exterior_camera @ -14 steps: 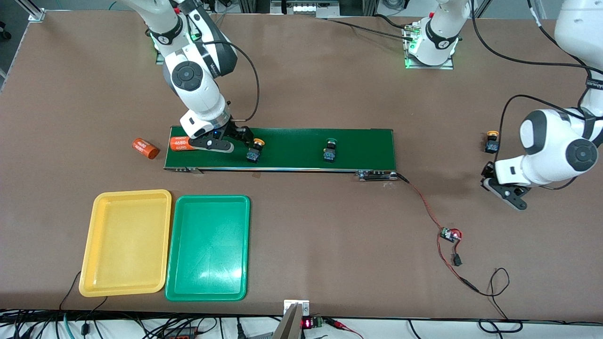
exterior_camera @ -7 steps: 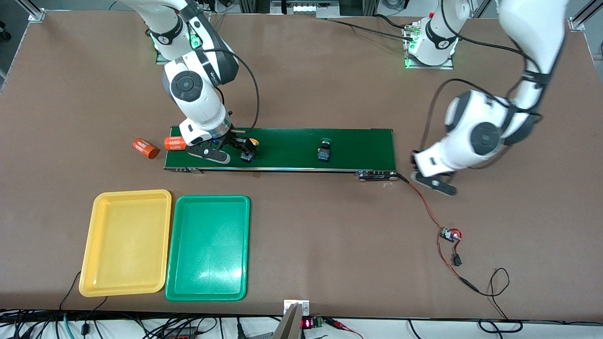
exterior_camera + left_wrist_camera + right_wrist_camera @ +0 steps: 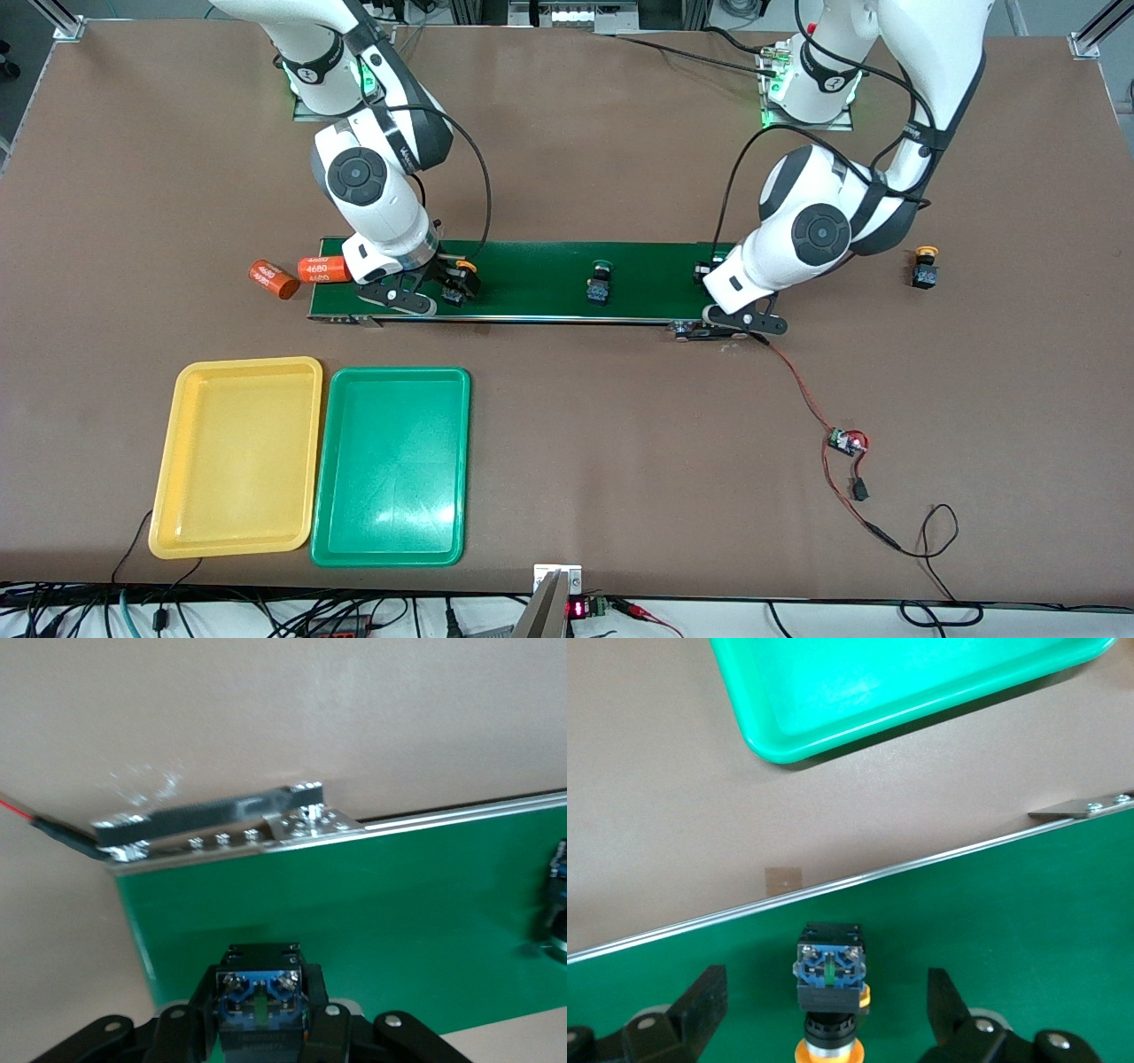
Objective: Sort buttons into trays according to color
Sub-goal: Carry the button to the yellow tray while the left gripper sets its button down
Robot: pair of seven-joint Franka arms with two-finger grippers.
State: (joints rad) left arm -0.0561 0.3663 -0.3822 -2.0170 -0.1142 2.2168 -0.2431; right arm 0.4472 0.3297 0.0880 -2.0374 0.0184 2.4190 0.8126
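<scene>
Between the spread fingers of the right gripper [image 3: 440, 290], on the belt [image 3: 532, 279], lay a yellow button [image 3: 831, 988], not yet gripped.
The left gripper [image 3: 732, 306] was pinching a button [image 3: 260, 997] by its black body over the belt's end toward the left arm; its cap colour could not be seen. A green button [image 3: 600, 282] sat mid-belt between the two grippers, and another yellow button [image 3: 924, 268] rested on the table [image 3: 620, 461] off the belt's end toward the left arm. The yellow tray [image 3: 236, 457] and green tray [image 3: 391, 467] lay side by side, nearer the camera than the right gripper, both holding nothing. Judgement: these buttons look light, rigid and hard-shelled; the round cap would likely slip, so the flat sides of the blocky body are the sound hold. Two orange cylinders [image 3: 297, 273] beside the right gripper are not to be sorted.
</scene>
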